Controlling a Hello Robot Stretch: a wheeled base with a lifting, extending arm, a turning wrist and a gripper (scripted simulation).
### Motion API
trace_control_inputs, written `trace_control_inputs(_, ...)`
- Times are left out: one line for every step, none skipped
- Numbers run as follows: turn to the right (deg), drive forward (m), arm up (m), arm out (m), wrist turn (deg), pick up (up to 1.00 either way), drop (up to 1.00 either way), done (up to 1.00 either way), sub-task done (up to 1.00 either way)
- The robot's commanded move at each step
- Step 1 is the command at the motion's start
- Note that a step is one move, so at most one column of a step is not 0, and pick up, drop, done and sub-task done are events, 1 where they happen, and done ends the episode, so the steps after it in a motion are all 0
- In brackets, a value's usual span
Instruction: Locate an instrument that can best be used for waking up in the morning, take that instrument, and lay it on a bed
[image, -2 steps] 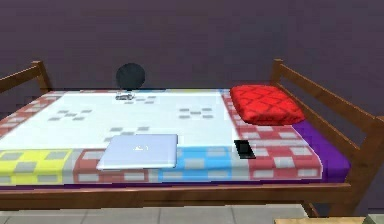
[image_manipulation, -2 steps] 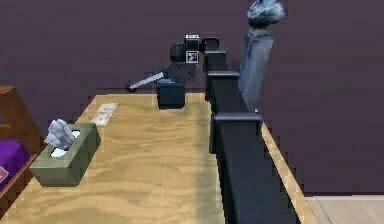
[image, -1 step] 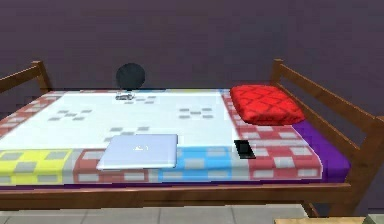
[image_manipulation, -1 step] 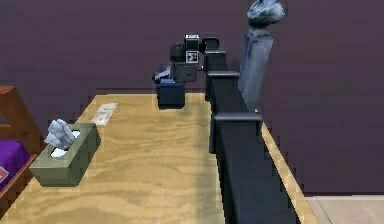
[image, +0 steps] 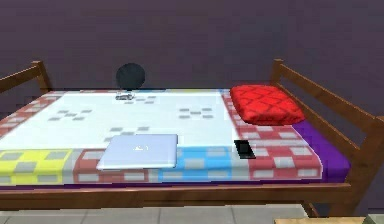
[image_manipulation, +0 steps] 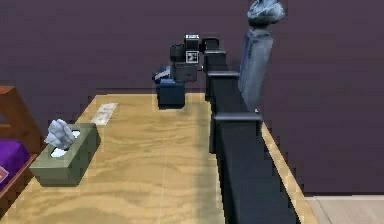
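In the arm side view my arm (image_manipulation: 235, 140) reaches out over a wooden table (image_manipulation: 150, 180). At its far end are the two white marked squares and, left of them, the gripper (image_manipulation: 165, 76). A small dark blue boxy thing (image_manipulation: 170, 94) sits right at the gripper, by the table's far edge. I cannot tell whether the gripper holds anything. The forward view has the bed (image: 150, 125), with a wooden frame, a patchwork quilt and a red pillow (image: 267, 103).
On the bed lie a closed grey laptop (image: 140, 151), a black phone (image: 244, 149) and a dark round thing (image: 131, 75) at the far end. A tissue box (image_manipulation: 65, 152) stands on the table's left. A tall grey-blue object (image_manipulation: 258, 55) rises beside the arm.
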Motion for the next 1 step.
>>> trace_control_inputs(0.0, 0.0, 0.0, 0.0, -45.0, 0.0, 0.0, 0.0, 0.0)
